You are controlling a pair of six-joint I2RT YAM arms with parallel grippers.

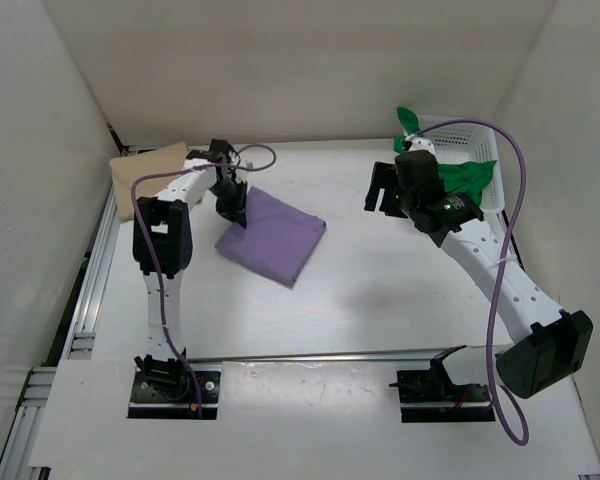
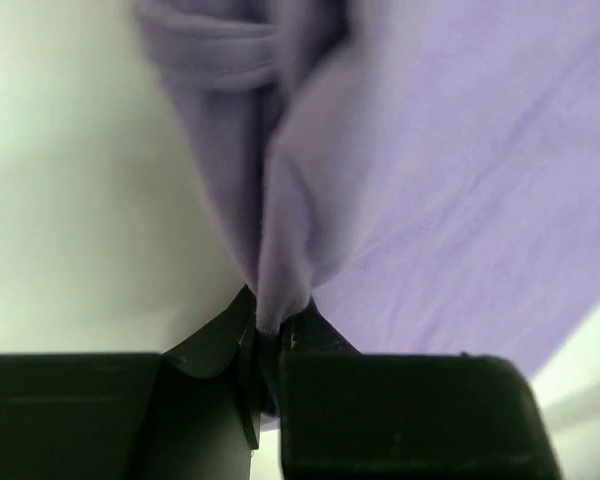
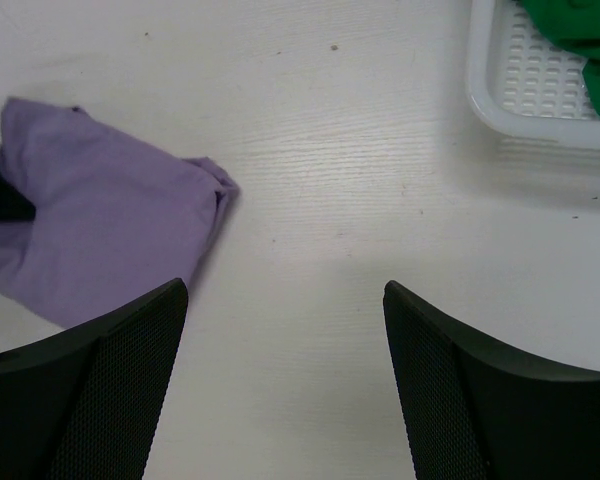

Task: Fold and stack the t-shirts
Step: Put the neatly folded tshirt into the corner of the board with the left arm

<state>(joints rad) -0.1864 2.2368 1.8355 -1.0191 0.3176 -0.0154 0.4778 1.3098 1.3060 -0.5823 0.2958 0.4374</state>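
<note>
left pincer (image 2: 265, 345) pinching purple shirt (image 1: 275, 238) edge on table (image 1: 380, 300)

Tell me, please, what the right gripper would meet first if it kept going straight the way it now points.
Most likely bare table: the open right gripper frames only tabletop, between the purple t-shirt and the white basket; depth is unclear.

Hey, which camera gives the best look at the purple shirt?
The top external view: the whole folded purple shirt shows. The left wrist sees only a blurred fold pinched in the left claw; the right wrist cuts off part of it.
</note>
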